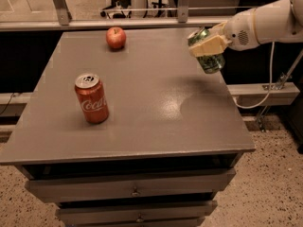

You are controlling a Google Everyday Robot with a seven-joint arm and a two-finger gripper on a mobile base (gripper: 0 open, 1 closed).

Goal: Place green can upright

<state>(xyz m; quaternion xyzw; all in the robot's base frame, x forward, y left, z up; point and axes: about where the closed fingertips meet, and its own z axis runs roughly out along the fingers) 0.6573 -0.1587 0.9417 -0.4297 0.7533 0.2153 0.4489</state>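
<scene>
The green can (209,60) is a shiny green drink can with pale markings. My gripper (207,45) is shut on it and holds it in the air above the table's right edge, nearly upright and slightly tilted. The cream fingers (208,45) wrap across its upper half, and its lower half hangs below them. The white arm (262,23) reaches in from the upper right. The can does not touch the grey table (156,103).
A red Coca-Cola can (91,98) stands upright on the left part of the table. A red apple (116,37) lies near the back edge. Drawers (135,188) sit under the tabletop. A cable (265,86) hangs at the right.
</scene>
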